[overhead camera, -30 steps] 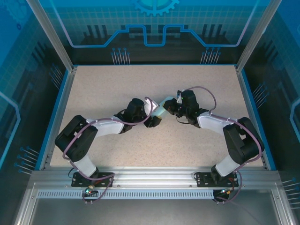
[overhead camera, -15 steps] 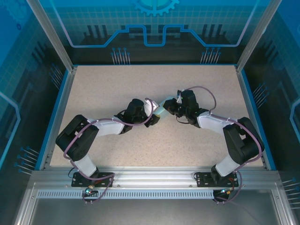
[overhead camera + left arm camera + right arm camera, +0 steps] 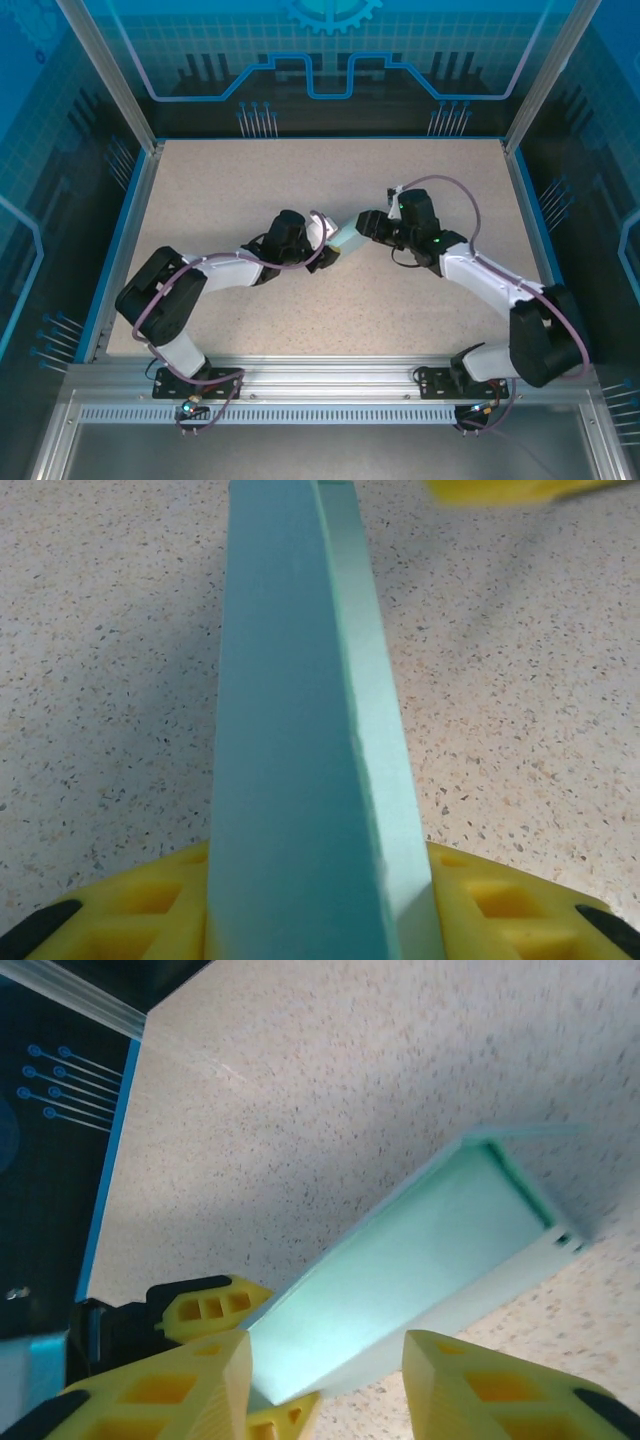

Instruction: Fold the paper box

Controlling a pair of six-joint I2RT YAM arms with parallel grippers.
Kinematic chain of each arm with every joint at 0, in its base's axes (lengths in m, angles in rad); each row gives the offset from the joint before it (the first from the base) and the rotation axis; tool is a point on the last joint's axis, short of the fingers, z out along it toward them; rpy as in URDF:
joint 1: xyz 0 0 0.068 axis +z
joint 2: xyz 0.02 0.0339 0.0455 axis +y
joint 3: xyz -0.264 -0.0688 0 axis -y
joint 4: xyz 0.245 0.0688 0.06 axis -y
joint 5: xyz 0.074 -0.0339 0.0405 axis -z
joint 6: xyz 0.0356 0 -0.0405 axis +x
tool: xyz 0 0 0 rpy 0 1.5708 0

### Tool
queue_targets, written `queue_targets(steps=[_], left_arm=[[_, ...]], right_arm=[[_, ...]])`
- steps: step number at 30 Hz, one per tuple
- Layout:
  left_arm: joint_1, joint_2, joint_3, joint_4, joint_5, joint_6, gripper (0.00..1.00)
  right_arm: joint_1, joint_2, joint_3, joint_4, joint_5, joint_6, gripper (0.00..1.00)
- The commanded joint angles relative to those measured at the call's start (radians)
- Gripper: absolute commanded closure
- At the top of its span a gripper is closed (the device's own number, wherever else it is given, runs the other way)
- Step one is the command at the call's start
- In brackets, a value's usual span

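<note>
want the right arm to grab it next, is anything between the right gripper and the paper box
Nothing visible does. The right gripper is open, and the paper box lies straight ahead of its spread fingers, with bare table around it. The left gripper clamps the box's far end, clear of that approach.

left end effector (image 3: 330,252) clamped on paper box (image 3: 349,237), right end effector (image 3: 325,1380) facing it, fingers (image 3: 480,1390) spread apart
</note>
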Motion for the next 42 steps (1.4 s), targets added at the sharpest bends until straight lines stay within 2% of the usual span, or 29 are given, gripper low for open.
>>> queue_targets(steps=[1, 8, 20, 26, 32, 42], left_arm=[[0.026, -0.058, 0.027, -0.059, 0.079, 0.039, 0.73], [0.074, -0.118, 0.073, -0.184, 0.16, 0.069, 0.77], [0.089, -0.178, 0.088, -0.283, 0.201, 0.076, 0.78], [0.089, -0.173, 0.089, -0.279, 0.216, 0.069, 0.78], [0.089, -0.178, 0.085, -0.276, 0.218, 0.068, 0.78], [0.089, -0.179, 0.086, -0.275, 0.224, 0.061, 0.78]], right_arm=[[-0.048, -0.066, 0.07, -0.144, -0.005, -0.252, 0.51], [-0.112, 0.0, 0.268, -0.384, -0.102, -0.727, 0.46], [-0.135, 0.147, 0.412, -0.509, -0.164, -1.276, 0.49], [-0.162, 0.179, 0.422, -0.551, -0.232, -1.375, 0.52], [-0.156, 0.23, 0.44, -0.536, -0.239, -1.381, 0.54], [-0.139, 0.279, 0.477, -0.536, -0.217, -1.39, 0.66]])
